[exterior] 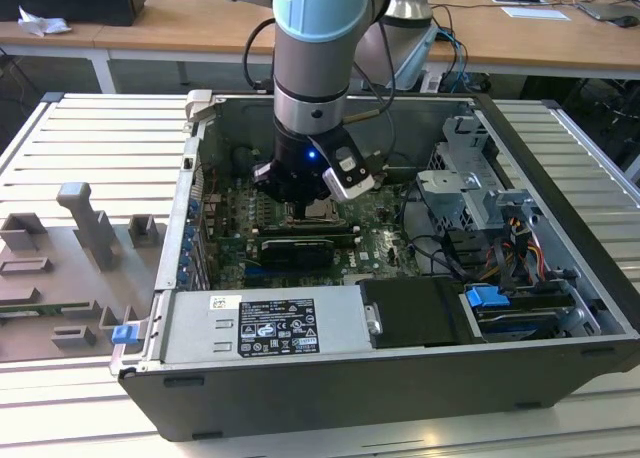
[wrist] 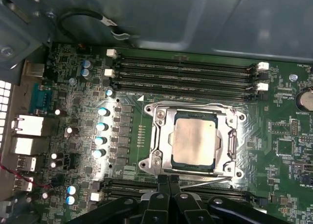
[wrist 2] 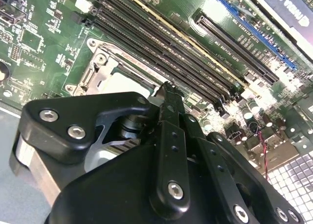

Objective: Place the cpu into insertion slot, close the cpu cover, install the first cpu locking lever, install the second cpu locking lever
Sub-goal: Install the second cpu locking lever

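— Cpu: where? 
— Centre of first wrist view; square, brushed grey metal, seated in the slot under the silvery windowed cover. 
— Fingers? 
— Black fingers pressed together, at the cover's lower edge.

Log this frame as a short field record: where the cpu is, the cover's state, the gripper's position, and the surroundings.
cpu: silvery chip seated in the insertion slot
cpu cover: metal frame lying down flat around the chip
gripper: fingers together, tips at the socket's edge beside a thin locking lever
memory slots: long black rows next to the socket
setting: open computer case on a slatted table
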Motion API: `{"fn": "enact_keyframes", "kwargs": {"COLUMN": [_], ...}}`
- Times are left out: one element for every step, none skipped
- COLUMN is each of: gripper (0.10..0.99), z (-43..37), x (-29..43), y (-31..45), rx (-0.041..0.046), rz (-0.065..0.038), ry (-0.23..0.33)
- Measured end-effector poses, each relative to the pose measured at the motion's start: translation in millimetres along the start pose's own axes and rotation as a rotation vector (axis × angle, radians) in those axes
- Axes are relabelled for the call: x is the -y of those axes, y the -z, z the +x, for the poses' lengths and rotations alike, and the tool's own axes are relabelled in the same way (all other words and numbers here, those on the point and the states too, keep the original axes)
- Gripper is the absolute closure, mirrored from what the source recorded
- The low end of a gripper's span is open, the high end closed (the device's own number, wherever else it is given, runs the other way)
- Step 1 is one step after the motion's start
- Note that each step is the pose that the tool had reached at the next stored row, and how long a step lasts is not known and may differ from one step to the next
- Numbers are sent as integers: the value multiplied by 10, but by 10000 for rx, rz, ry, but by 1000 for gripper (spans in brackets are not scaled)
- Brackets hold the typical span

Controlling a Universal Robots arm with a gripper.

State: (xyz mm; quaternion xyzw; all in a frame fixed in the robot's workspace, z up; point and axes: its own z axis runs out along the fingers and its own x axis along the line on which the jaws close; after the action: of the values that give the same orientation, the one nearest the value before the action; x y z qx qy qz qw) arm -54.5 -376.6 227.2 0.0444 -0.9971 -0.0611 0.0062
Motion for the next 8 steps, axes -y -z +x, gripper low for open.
{"fn": "enact_keyframes", "kwargs": {"gripper": [980, 980, 980, 980, 980, 980, 980, 980], "z": [12, 19, 20, 22, 23, 23, 23, 23], "x": [15, 22, 27, 32, 35, 37, 38, 39], "y": [-1, 0, 0, 1, 1, 1, 1, 1], "rx": [3, 3, 4, 4, 6, 7, 7, 8], "rz": [-15, -21, -28, -38, -50, -61, -69, -76], "ry": [1, 1, 3, 2, 0, 0, 2, 1]}}
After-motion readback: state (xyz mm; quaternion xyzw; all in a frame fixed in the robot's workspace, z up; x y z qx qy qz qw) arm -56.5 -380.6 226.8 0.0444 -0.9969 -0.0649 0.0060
